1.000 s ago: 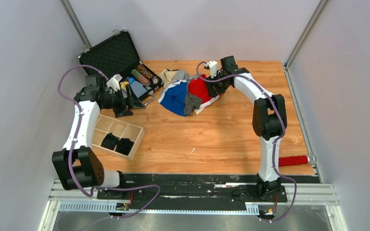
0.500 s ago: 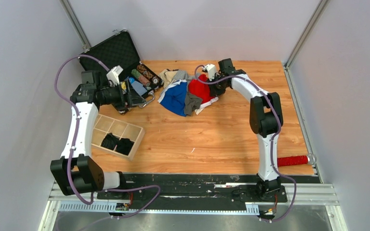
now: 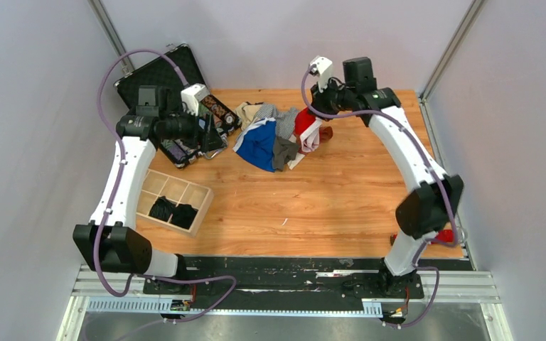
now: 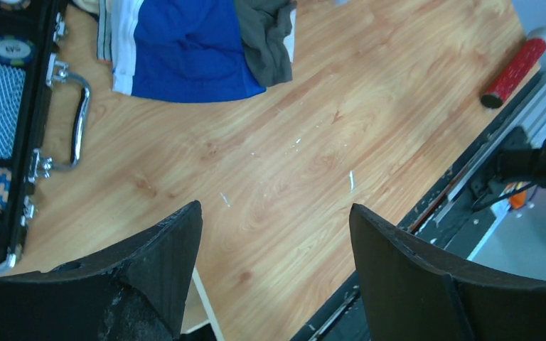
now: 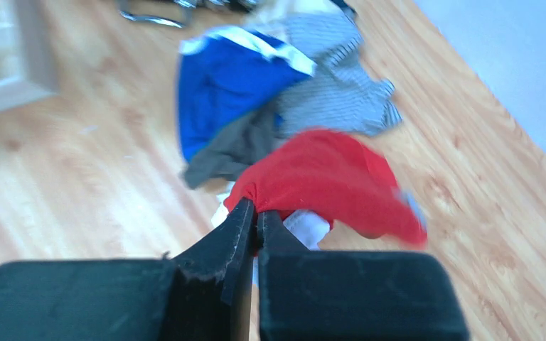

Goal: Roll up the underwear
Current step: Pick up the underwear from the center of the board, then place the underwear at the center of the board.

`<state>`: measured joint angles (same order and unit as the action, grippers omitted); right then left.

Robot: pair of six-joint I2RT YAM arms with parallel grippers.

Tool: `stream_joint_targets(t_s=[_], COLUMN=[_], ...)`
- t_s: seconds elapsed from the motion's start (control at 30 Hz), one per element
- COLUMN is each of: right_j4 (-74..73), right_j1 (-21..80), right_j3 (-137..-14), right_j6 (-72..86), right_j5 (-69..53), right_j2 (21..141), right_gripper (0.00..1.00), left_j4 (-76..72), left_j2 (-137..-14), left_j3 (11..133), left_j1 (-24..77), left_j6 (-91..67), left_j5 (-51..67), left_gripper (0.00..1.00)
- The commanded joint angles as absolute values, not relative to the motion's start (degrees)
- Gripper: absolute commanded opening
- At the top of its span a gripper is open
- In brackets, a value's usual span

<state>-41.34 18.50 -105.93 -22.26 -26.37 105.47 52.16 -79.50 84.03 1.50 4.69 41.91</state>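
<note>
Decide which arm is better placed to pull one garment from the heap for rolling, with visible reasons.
Right. The right gripper is shut on the red cloth underwear, raised above the heap; the left gripper hangs open over the wooden table, holding nothing.

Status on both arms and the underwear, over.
Right gripper shut on red underwear, cloth hanging off the jaws. Left gripper open, empty, near the case. Blue underwear on the table; nothing blocking.

Right gripper [image 5: 257, 213] snaps shut on the soft red cloth underwear [image 5: 327, 177] and rises, garment now dangling below its jaws, off the heap of coloured garments [image 3: 263, 142]. Left gripper [image 4: 274, 227] swings over the open black case [image 3: 163, 78].
</note>
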Motion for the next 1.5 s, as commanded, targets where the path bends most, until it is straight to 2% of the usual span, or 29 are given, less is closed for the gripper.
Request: stream_joint_targets(t_s=[0.0, 0.07, 0.17, 0.33, 0.37, 0.43, 0.5, 0.57, 0.7, 0.87, 1.03, 1.23, 1.47], right_j4=[-48.9, -51.3, -51.1, -43.7, -42.9, -40.7, -38.2, -39.3, -44.8, -47.1, -45.4, -45.8, -45.9], right_j1=[21.6, 22.0, 21.5, 19.5, 18.1, 13.4, 7.0, 2.6, -2.3, -0.2, -0.2, -0.2, -0.3], right_j3=[-100.5, -96.3, -92.4, -82.8, -80.7, -76.6, -73.4, -75.0, -79.7, -72.9, -62.7, -57.9, -58.4], right_j6=[-20.2, -19.7, -11.2, 6.2, 10.1, 17.4, 24.0, 20.3, 9.4, -3.1, -2.7, -2.8, -4.0], right_j5=[-35.2, -40.2, -43.4, -45.6, -45.9, -46.9, -49.1, -47.5, -42.7, -42.9, -42.2, -40.9, -39.4], right_j2=[93.4, 88.9, 83.9, 81.1, 82.3, 86.0, 89.8, 92.6, 93.2, 84.6, 76.4, 71.7, 70.8], right_gripper=[0.00, 0.00, 0.00, 0.02, 0.09, 0.38, 0.44, 0.47, 0.45, 0.45, 0.45, 0.47, 0.49], left_j4=[54.6, 54.9, 55.0, 53.1, 51.4, 48.9, 47.3, 46.5, 46.3, 43.4, 36.7, 16.8, 6.2], left_j2=[-81.2, -81.2, -81.0, -80.0, -79.9, -79.6, -79.9, -80.4, -80.4, -72.1, -63.4, -58.2, -61.2], left_j3=[87.9, 87.7, 86.8, 82.0, 81.0, 78.1, 76.2, 75.4, 71.1, 58.5, 45.1, 31.6, 27.4], left_j1=[4.8, 6.4, 9.4, 15.6, 16.1, 18.0, 21.2, 25.1, 32.0, 38.6, 41.7, 45.4, 51.0], left_j6=[13.6, 15.4, 17.5, 20.4, 20.5, 21.1, 23.1, 25.4, 30.3, 45.6, 59.1, 66.5, 67.3], left_j5=[38.2, 37.7, 37.9, 36.6, 36.5, 35.4, 33.4, 31.0, 27.5, 28.6, 30.8, 33.9, 29.6], left_gripper=[0.82, 0.82, 0.83, 0.82, 0.82, 0.82, 0.82, 0.82, 0.79, 0.75, 0.75, 0.80, 0.78])
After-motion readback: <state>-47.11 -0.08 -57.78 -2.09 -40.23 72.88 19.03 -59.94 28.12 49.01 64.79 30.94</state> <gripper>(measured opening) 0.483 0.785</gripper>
